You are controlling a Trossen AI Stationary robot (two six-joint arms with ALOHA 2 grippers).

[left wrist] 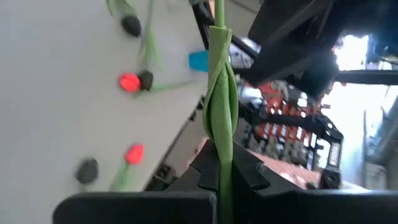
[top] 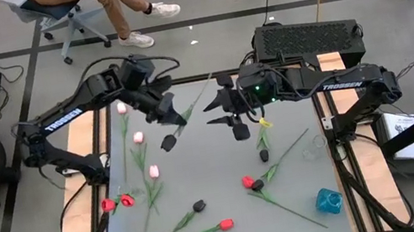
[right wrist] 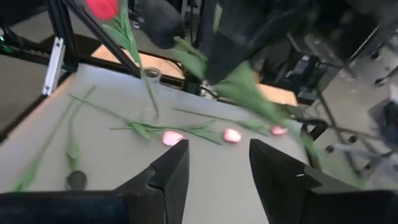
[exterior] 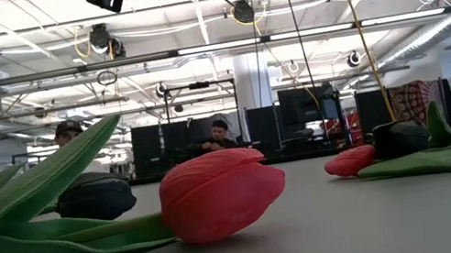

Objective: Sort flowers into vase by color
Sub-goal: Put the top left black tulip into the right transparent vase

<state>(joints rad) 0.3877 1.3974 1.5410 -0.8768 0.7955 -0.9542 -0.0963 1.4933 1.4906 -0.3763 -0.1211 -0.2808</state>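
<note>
Tulips lie scattered flat on the grey table (top: 199, 168): pink heads (top: 138, 137) at the left, red heads (top: 226, 224) and black heads (top: 198, 206) nearer the front. My left gripper (top: 180, 119) is above the table's far middle, shut on one black-headed tulip (top: 167, 142). My right gripper (top: 223, 117) hovers open just to its right, fingers (right wrist: 177, 168) apart, touching nothing. A clear glass vase (top: 313, 148) stands at the right. A blue vase (top: 329, 199) lies near the front right corner. My left gripper (left wrist: 224, 171) pinches the black tulip's stem at its leaf-wrapped stretch (left wrist: 221, 134) between the two fingers, which lie across the stem. The flower is lifted clear and slanted: the black head (top: 167, 142) sits toward the near side, the bare stem end (top: 205, 82) toward the far right.
The right wrist view shows a second small clear glass (right wrist: 151, 78) by the table's left side with a red tulip (right wrist: 102, 7) leaning at it. A black box (top: 308, 34) sits behind the far edge. People sit in the room beyond. Open table lies in the middle.
</note>
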